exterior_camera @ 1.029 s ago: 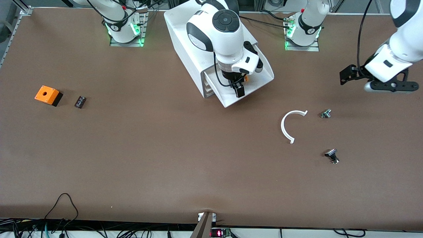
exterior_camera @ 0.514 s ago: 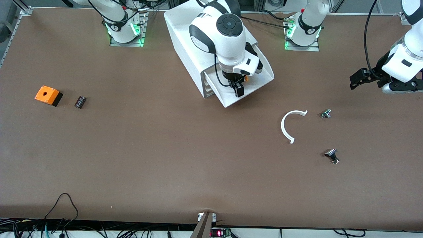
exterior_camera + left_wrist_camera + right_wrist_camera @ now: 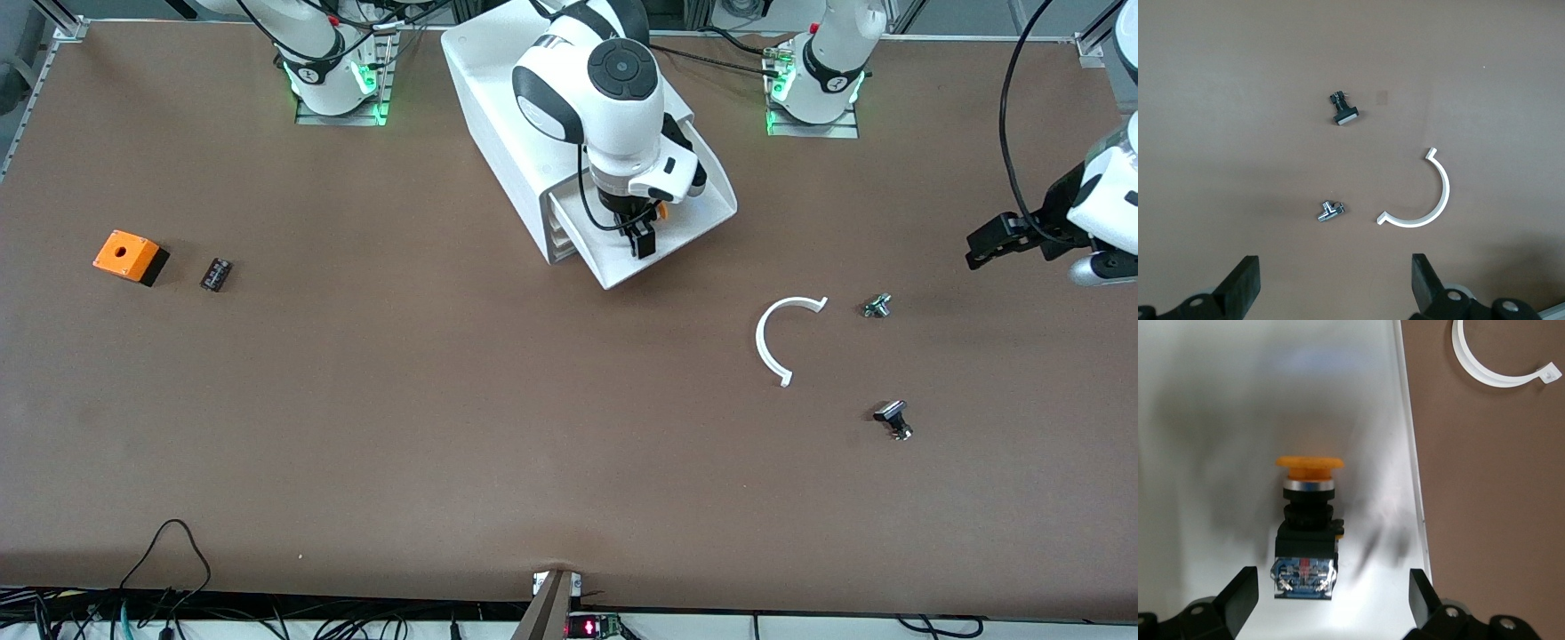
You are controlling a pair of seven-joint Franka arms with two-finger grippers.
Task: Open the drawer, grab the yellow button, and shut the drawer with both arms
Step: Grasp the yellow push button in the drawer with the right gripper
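Front view: a white, boxy plastic cabinet (image 3: 533, 124) is seen on the matt brown table (image 3: 400, 427), its shallow smooth drawer (image 3: 702, 209) pulled out. The right gripper (image 3: 642, 233) is held over the drawer, jaws spread and grasping nothing. In the right wrist view the button (image 3: 1306, 527) is found lying on its side on the drawer floor between the jaws: a round orange domed cap, a silver collar, a black blocky body with metal terminals. No legible writing is noted.

The left gripper (image 3: 1000, 242) is held over the table at the left arm's end, jaws released and empty. Under it are seen a thin white plastic half-ring (image 3: 1421, 197), a small silver fitting (image 3: 1330, 211) and a black capped button (image 3: 1343, 110), well apart. At the right arm's end, an orange square box (image 3: 129, 256) with a round hole is recorded beside a small dark block (image 3: 215, 274).
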